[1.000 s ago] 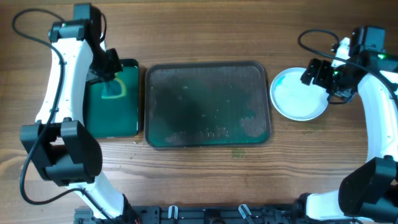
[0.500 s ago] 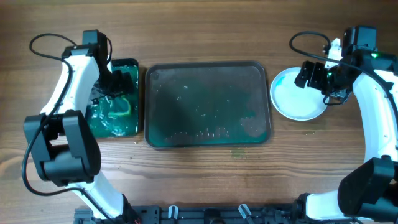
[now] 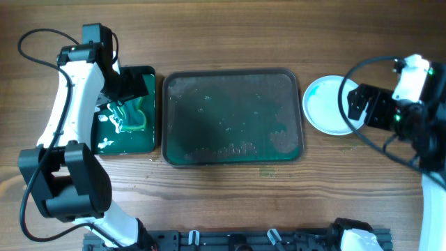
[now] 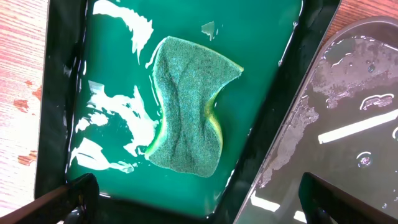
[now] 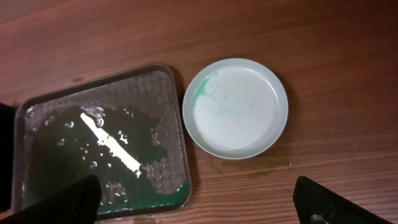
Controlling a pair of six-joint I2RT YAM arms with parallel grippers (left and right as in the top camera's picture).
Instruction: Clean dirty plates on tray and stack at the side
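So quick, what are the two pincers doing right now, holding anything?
Left pincer: open, holding nothing, above the sponge.
Right pincer: open, holding nothing; the plate lies free on the table.

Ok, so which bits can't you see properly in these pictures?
- Overhead: the right gripper covers the right edge of the plate.
- Overhead and right wrist: both look down, so the top plate hides whether more plates lie under it.
- Overhead: the left gripper covers the top part of the small green tray.
- Left wrist: the picture edge cuts off most of the large tray.
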